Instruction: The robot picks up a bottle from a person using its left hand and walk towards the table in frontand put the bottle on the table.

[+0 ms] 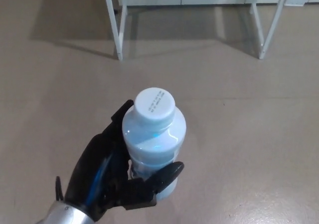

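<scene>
You have the black left robot hand clamped around the pale, translucent plastic bottle with its round white cap, holding it upright over the beige floor. What look like the white metal legs of the desk stand well apart from it, ahead.

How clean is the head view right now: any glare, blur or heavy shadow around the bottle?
Head view: soft white glare streaks across the shoulder of the bottle; the print on its cap is too blurred to read; the left hand holding it shows dark, with little detail; soft shadows lie on the floor beneath the white table legs at the top.
</scene>
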